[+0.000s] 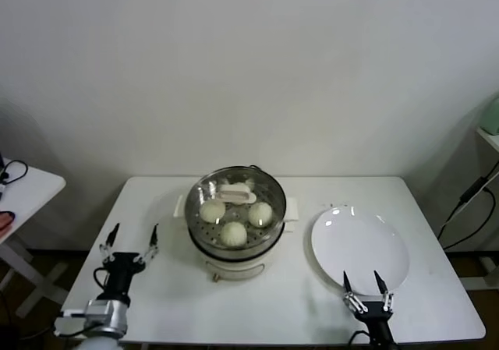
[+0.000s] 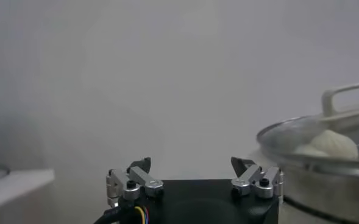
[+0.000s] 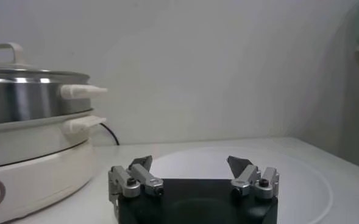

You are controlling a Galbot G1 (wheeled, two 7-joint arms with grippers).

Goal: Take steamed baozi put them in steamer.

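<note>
- Seeing the small round cream-white dough buns (image 1: 235,233) inside the round shiny stainless-steel steamer pot on its cream-white base (image 1: 274,229), mid-table; I count three through the round glass lid w/ cream handle (image 1: 235,193), which sits on top. A 4th may hide under the handle, can't tell.
- Flat white round plate (image 1: 360,250) is bare, just right of the steamer, so loading looks done to me.
- Left gripper (image 1: 132,242) is raised high beside the steamer's left, jaws wide, holding nothing.
- Right gripper (image 1: 363,286) hovers over the plate's near rim, jaws wide, empty too.
- Room: white tabletop (image 1: 160,299) is open btwn left gripper and steamer; near edge is close to both arms, so I'd back out upward, not sideways.
</note>
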